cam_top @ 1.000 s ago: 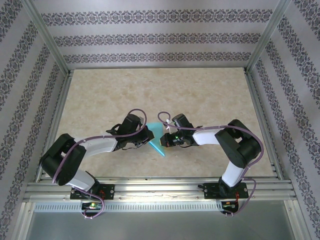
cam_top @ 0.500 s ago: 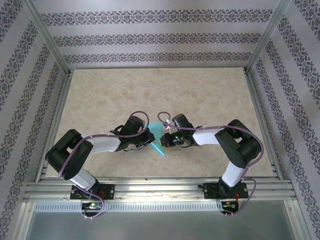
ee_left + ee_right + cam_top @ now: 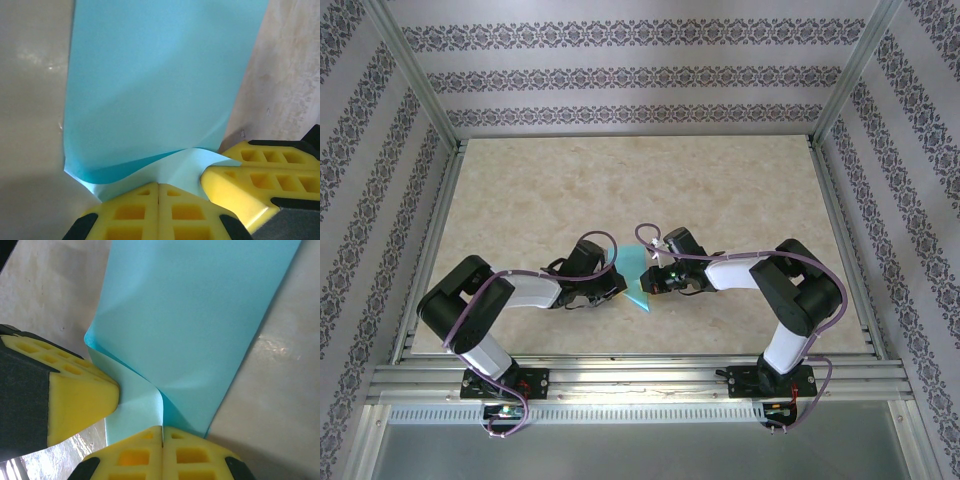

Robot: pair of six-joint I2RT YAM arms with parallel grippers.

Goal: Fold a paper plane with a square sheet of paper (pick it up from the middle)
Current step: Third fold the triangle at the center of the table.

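The square sheet of paper (image 3: 636, 270) is a creased turquoise shape held just above the table between the two arms. My left gripper (image 3: 620, 286) is shut on its paler folded lower edge (image 3: 180, 170); in the left wrist view the sheet (image 3: 160, 80) rises away from the closed yellow fingertips (image 3: 135, 210). My right gripper (image 3: 648, 284) is shut on the same edge from the other side, a fold of the sheet (image 3: 195, 315) running up from its fingertips (image 3: 190, 455). The two grippers nearly touch. The paper plane is still unfinished.
The beige marbled table (image 3: 720, 190) spreads out behind and beside the arms. Patterned walls and a metal frame (image 3: 840, 220) enclose it. Purple cables (image 3: 595, 245) loop over both wrists.
The left arm's elbow has swung to the right and its wrist has sunk slightly toward the near edge. The paper tilted a little with it. Both grippers stayed shut.
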